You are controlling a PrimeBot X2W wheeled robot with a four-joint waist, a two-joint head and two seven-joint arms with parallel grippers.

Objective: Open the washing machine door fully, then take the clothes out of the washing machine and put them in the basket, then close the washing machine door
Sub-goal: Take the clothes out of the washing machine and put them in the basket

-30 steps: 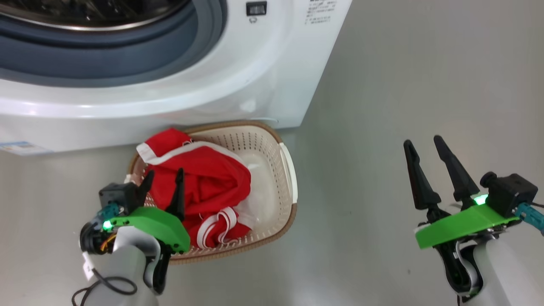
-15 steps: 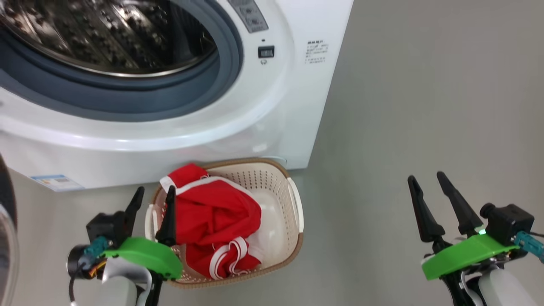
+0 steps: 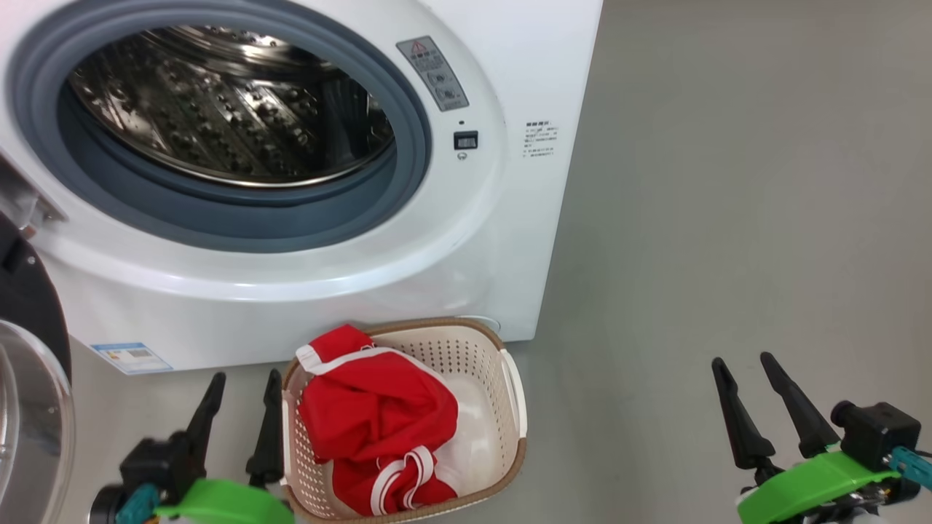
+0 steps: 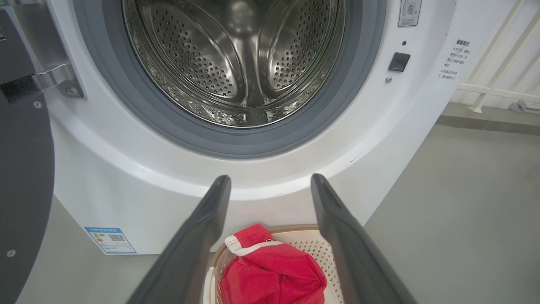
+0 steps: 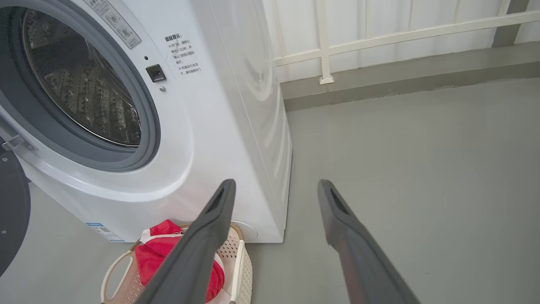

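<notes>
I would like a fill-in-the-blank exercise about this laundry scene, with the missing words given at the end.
1. The red clothes lie in the ____.
2. The steel drum is ____.
3. The door of the machine stands ____.
Missing words: basket; empty; open.
</notes>
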